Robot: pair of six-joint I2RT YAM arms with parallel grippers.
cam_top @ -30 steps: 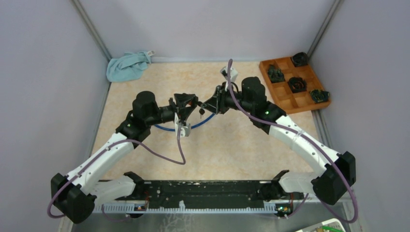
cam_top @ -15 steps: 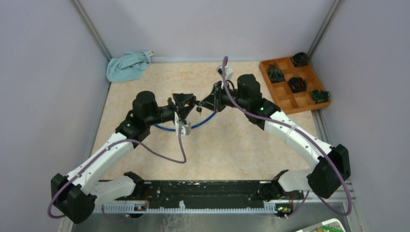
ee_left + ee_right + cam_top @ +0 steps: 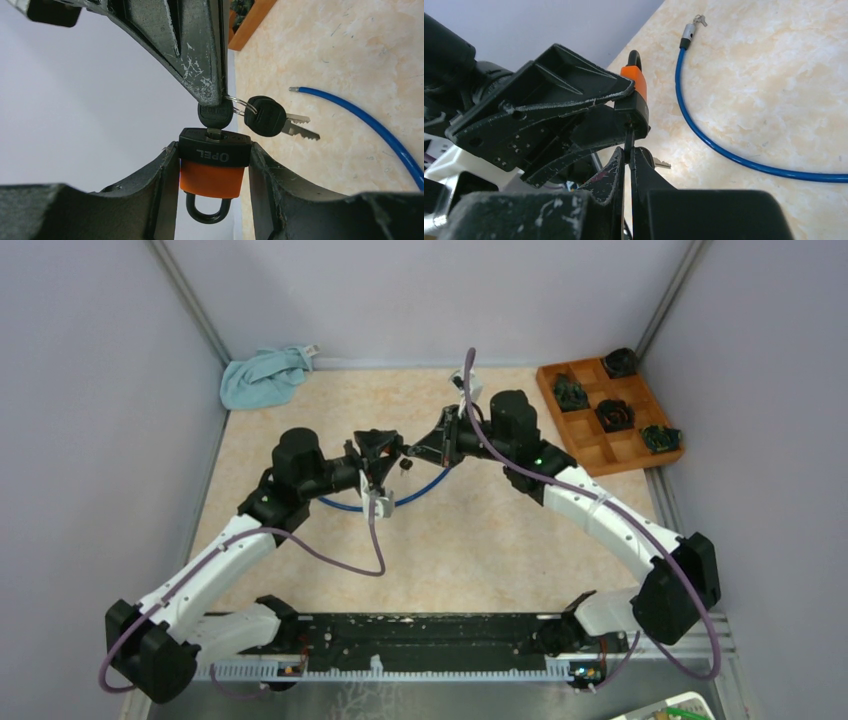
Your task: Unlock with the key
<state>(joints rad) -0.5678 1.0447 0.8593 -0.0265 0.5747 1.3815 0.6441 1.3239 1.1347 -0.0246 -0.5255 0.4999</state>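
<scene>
1. Orange plastic covers the body of the black-capped padlock [image 3: 215, 167]. It sits at the lower centre of the left wrist view, clamped by its sides between the left fingers [image 3: 161, 192], with its shackle pointing down the frame.
2. We see the black-headed key [image 3: 215, 116] seated in the keyhole just above it. The right fingers [image 3: 611, 175] are closed tight on the key's head.
3. Spare keys on a wire ring [image 3: 270, 117] dangle at right centre, and a blue cable [image 3: 370, 125] lies on the beige marbled desk [image 3: 470, 540] beneath.
4. In the overhead view, the padlock is held off the desk just above and left of centre, between both arms.
5. We judge insertion done. The shackle looks seated, so turning the key and freeing the shackle remain.
</scene>
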